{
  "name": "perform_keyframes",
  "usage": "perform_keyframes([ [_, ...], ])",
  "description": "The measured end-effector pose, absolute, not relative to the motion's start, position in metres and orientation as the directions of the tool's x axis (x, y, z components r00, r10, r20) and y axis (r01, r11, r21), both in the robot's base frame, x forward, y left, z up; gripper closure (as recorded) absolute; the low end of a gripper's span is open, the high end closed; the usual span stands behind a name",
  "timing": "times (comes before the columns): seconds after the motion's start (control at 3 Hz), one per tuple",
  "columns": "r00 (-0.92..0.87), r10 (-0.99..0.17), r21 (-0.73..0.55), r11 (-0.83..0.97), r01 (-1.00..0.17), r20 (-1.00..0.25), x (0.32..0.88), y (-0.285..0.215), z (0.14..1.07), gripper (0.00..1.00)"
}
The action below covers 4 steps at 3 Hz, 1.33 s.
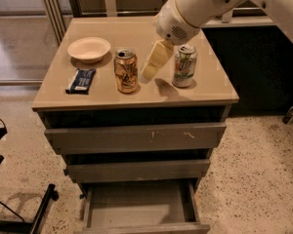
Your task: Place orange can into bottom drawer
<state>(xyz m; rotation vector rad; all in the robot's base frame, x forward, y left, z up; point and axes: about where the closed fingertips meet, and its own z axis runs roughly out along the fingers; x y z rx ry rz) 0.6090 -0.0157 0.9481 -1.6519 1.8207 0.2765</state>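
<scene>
A speckled floor runs around a grey-brown cabinet whose beige tabletop (205,89) carries everything. The claw (154,66) hangs low over that tabletop, angled downward. I cannot tell whether it is open or closed. It has no hold on anything that I can see.

The orange can (126,70) stands just beside the claw, on the side toward the pale bowl (89,49) and the dark packet (81,80), near but apparently not touching. The white-and-green can (184,65) stands on the claw's opposite side. Far beneath the claw, the bottom drawer (136,204) is pulled out, its grey interior showing.

The orange can is upright, long axis vertical, silver top facing up. It is likely light or only moderately heavy, depending on fill. Its wall is thin metal: stiff enough to grip, but smooth, slippery and easily dented if squeezed hard. The best hold is probably across the round body at about mid-height, from the side, with even, modest pressure. The rim offers poorer purchase.
</scene>
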Motion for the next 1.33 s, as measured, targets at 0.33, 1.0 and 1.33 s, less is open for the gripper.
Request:
perform_keyframes([
  [0.33,0.015,-0.792,-0.242,0.169,-0.955,-0.61,0.627,0.01,0.923,0.0],
  [1.0,0.009,-0.77,-0.22,0.17,-0.961,-0.638,0.648,0.034,0.901,0.0],
  [1.33,0.003,-0.759,-0.202,0.169,-0.965,-0.651,0.657,0.046,0.894,0.0],
])
